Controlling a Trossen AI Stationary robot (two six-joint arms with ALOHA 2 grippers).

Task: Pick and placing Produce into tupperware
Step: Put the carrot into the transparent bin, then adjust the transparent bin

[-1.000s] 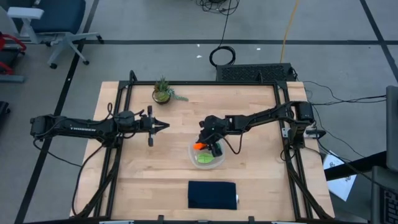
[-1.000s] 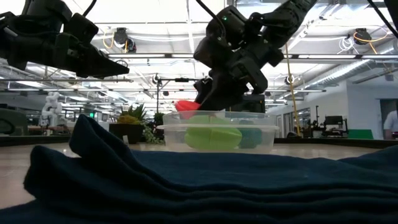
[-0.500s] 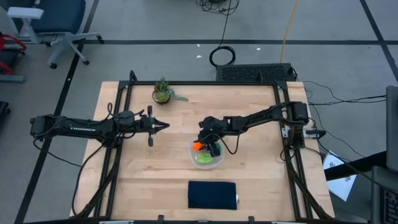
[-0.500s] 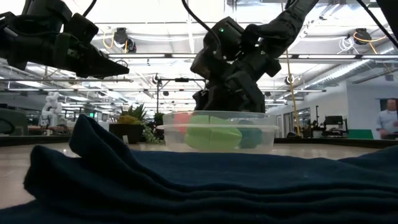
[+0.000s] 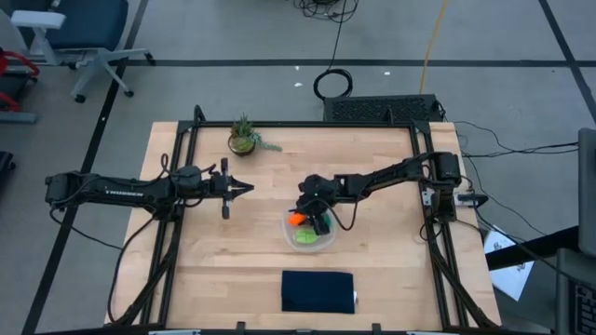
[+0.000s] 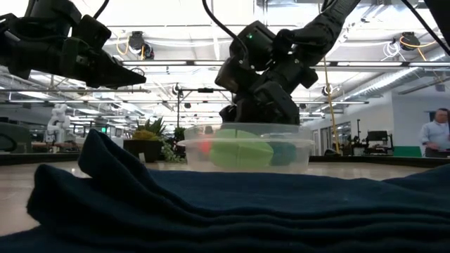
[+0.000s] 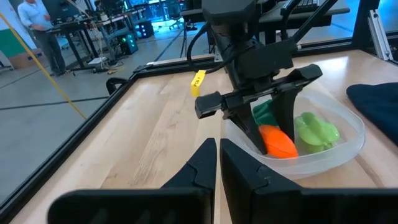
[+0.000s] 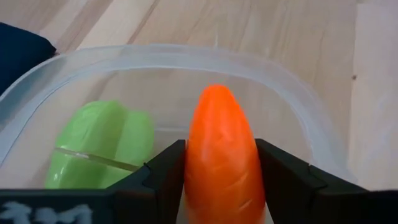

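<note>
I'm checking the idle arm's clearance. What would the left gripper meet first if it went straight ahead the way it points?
Probably the right gripper, which stands over the tupperware with the carrot between its fingers, directly beyond the shut left gripper. Depth is uncertain.

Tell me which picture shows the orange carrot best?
The right wrist view: the carrot fills it, between the right hand's fingers inside the tupperware. Left wrist shows it smaller; high view, an orange speck; low view, a blur.

Two slim matte-black jointed arms, the left arm [image 5: 112, 191] bearing small white lettering, the right arm [image 5: 391, 177] trailing black cables, a green light glowing on its wrist
</note>
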